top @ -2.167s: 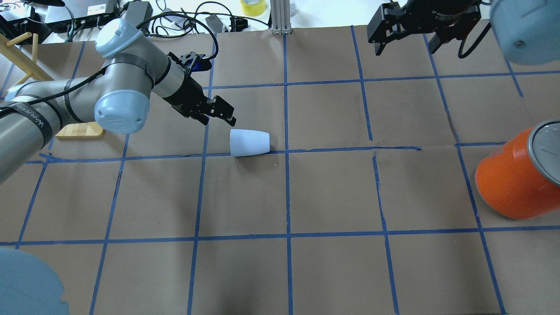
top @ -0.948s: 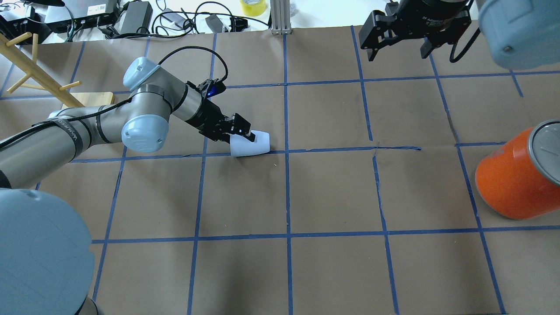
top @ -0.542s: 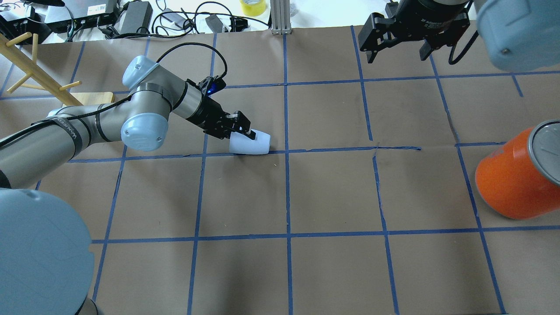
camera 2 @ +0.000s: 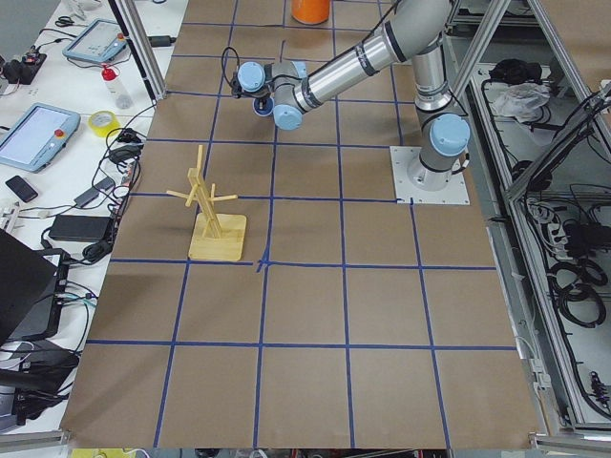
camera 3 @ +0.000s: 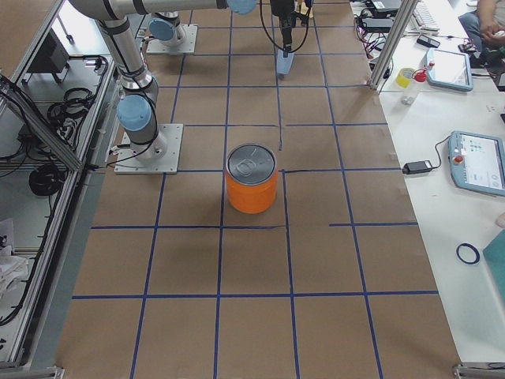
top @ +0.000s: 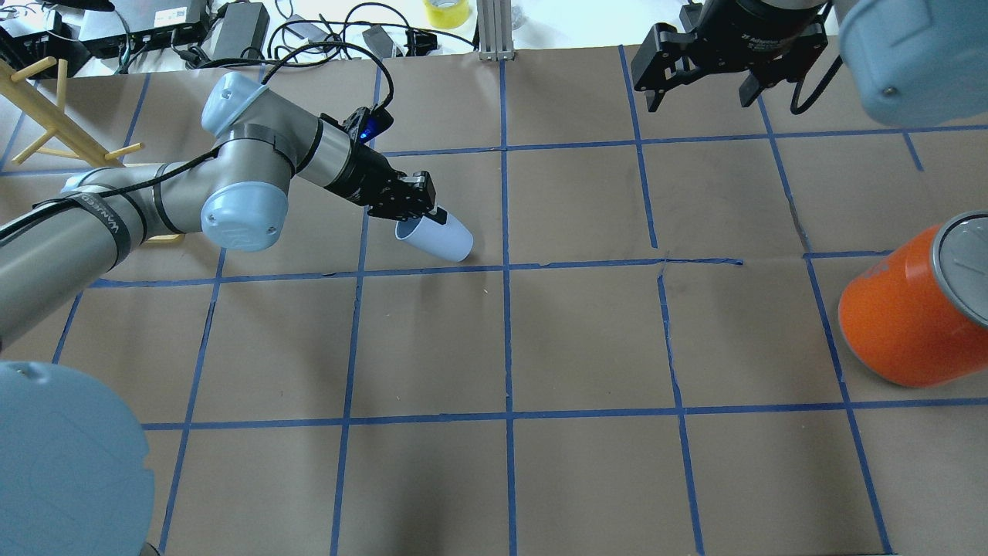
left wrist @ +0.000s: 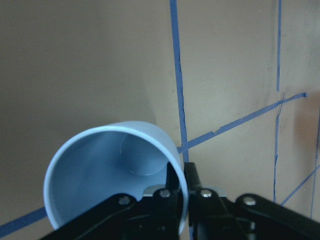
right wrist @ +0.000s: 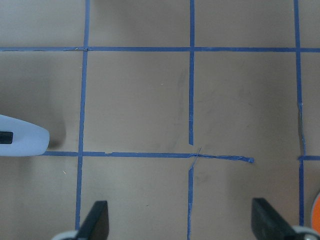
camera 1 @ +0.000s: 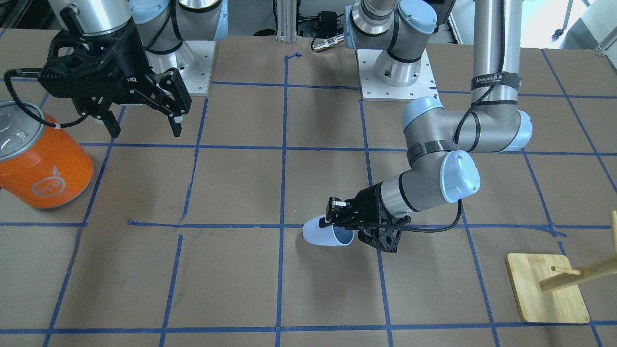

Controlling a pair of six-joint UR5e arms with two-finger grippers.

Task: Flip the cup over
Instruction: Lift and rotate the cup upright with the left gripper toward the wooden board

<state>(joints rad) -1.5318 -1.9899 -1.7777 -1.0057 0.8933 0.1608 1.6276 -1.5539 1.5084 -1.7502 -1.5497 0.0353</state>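
Pale-blue cup (top: 441, 239) pinched by its rim wall in my left claw (top: 434, 218), tilted.
I should roll my wrist slowly, grip firm, until the base sits flat.

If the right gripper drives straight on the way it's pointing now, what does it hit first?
Most likely the table top, near the torn tape crossing. The right gripper, jaws open, points down at it; the cup and orange can lie off to either side.
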